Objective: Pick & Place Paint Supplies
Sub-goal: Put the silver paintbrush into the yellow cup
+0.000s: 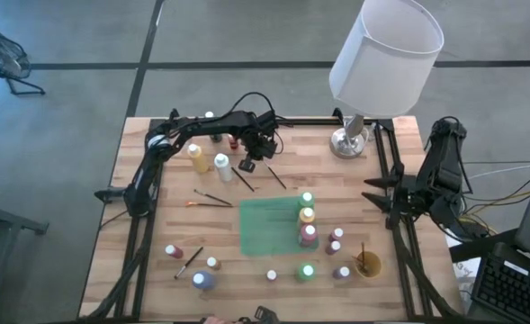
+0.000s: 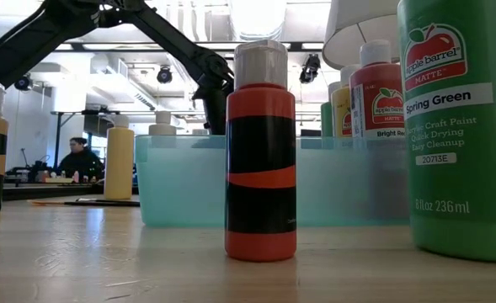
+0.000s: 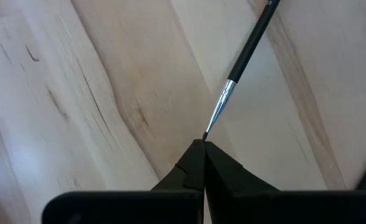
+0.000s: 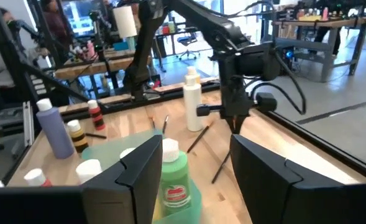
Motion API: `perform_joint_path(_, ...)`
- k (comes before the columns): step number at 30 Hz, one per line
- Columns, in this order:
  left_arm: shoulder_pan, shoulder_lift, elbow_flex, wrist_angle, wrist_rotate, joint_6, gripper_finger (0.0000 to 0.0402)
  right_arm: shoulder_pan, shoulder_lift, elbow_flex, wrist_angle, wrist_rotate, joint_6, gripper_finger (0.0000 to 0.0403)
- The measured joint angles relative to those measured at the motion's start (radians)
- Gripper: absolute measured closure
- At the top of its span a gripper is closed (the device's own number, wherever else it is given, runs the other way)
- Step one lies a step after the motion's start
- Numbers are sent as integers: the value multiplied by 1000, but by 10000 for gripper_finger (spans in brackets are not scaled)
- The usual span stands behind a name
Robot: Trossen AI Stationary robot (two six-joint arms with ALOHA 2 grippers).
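Paint bottles stand around the table: a yellow one (image 1: 196, 157) and a white one (image 1: 221, 165) toward the far left, and several along the near edge. Three bottles (image 1: 307, 217) stand in the right end of a pale green tray (image 1: 266, 227). Thin dark brushes (image 1: 244, 175) lie on the wood beyond the tray. My left gripper (image 1: 265, 155) (image 3: 202, 144) reaches to the far middle of the table, above one brush (image 1: 276, 177), and is shut on it. My right gripper (image 1: 383, 200) (image 4: 195, 168) moves, part open, at the table's right side. My left gripper pinches the brush by its bristle tip (image 3: 205, 133), just below the metal ferrule (image 3: 222, 103), between the free ends of its two shut fingers. The fingers come from above, pointing down. The handle (image 4: 222, 160) slants away from the fingers down toward the wood.
A lamp stands with its base (image 1: 348, 141) at the far right, and its white shade (image 1: 386, 54) overhangs that corner. A tan cup (image 1: 367, 264) holding a brush sits near right. Another brush (image 1: 212, 199) lies left of the tray. People show in the room behind the table.
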State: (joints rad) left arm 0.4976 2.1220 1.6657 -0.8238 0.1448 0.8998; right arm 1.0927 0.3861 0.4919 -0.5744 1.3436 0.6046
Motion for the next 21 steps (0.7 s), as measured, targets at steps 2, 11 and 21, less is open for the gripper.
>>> perform_joint_path(2, 0, 0, 0, 0, 0, 0, 401, -12, 33, 0, 56, -18, -45, 226)
perform_joint_path(11, 0, 0, 0, 0, 0, -3, 401, -181, 176, 10, 407, -244, -379, 231)
perform_joint_path(21, 0, -1, 0, 0, 0, -3, 401, -569, 232, 48, 448, -677, -429, 207)
